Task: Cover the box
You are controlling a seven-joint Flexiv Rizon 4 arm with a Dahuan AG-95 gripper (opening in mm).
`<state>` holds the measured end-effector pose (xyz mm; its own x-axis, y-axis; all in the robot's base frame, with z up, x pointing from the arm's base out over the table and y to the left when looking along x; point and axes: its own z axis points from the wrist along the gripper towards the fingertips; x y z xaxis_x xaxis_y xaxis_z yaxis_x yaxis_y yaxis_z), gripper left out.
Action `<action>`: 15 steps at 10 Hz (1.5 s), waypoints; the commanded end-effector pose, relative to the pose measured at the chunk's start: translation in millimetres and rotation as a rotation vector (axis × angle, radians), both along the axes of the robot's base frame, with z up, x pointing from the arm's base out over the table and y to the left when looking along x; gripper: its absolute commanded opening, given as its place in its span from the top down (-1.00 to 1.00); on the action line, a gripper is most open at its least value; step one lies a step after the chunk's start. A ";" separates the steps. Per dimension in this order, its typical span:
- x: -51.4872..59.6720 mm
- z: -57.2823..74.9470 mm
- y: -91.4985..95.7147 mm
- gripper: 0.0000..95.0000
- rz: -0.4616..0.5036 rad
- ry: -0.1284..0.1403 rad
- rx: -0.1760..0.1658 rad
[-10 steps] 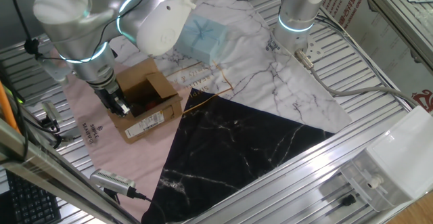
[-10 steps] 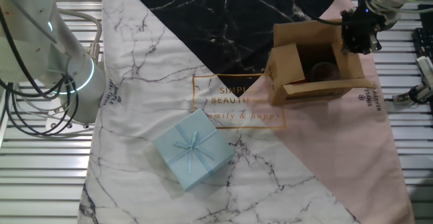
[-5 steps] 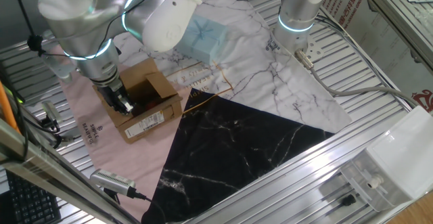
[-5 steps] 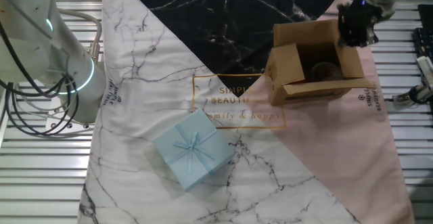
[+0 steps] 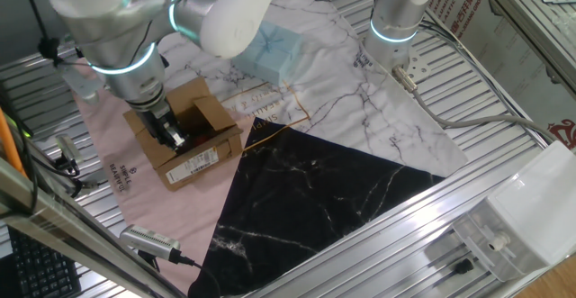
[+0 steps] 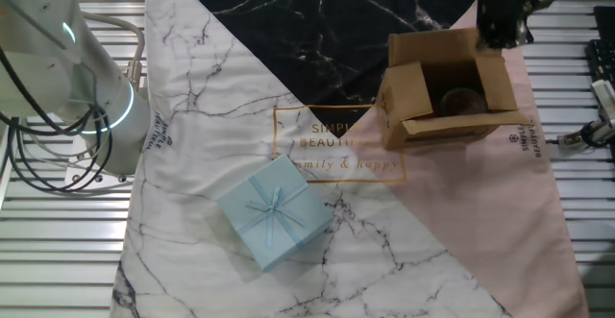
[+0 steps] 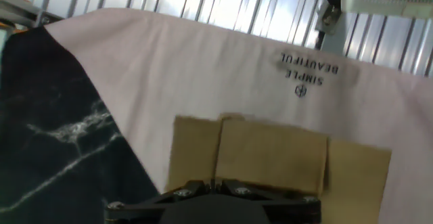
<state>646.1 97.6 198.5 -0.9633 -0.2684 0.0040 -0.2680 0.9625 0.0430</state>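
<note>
Since the earlier frames, the fingers (image 6: 502, 32) are raised and shifted toward the box's (image 6: 447, 92) far flap. The box is located on the pink cloth (image 6: 500, 222), directly below them. The fingers are closed.

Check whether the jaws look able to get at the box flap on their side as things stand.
Probably yes. The gripper hangs just over the outer edge of the box, whose flaps stand open, and nothing lies between them in either fixed view. The jaws are closed.
</note>
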 end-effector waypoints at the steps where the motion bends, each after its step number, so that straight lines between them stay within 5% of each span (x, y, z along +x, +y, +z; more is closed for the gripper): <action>1: -9.0 12.8 12.2 1.00 -0.051 0.008 0.013; 3: -15.0 17.7 24.1 1.00 -0.080 0.007 0.007; 8: -30.5 -3.4 42.1 1.00 -0.118 -0.023 0.005; 15: -37.7 -14.9 43.1 1.00 -0.100 -0.035 -0.009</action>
